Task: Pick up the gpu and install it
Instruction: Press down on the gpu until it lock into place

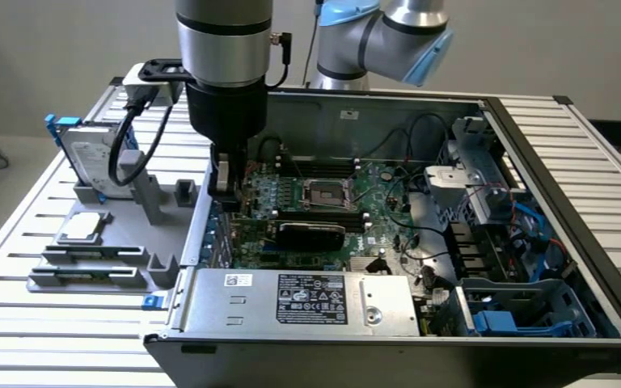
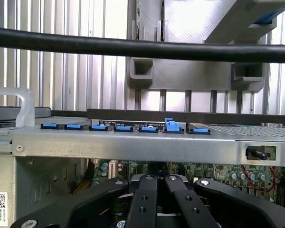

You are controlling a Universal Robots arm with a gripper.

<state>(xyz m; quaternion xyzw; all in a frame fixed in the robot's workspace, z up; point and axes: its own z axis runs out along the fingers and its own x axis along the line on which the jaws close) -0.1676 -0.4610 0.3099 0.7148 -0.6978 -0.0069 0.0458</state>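
Inside the open computer case (image 1: 397, 103), the gripper (image 1: 224, 192) hangs low over the motherboard (image 1: 289, 202), at its edge toward the exterior view's left. Fingers (image 2: 143, 204) pressed together, nothing between them. The gpu (image 1: 308, 234) lies on the motherboard, black cooler face showing, near the CPU socket (image 1: 323, 192) and apart from the gripper. Cannot tell if it is fully seated. Wrist view: a row of blue slot clips (image 2: 123, 127) on the case wall. On the table outside, a grey fixture (image 1: 106, 280) holds a hard drive (image 1: 82, 158).

gpu (image 1: 308, 233) sits on motherboard (image 1: 381, 182) inside case (image 1: 397, 364).
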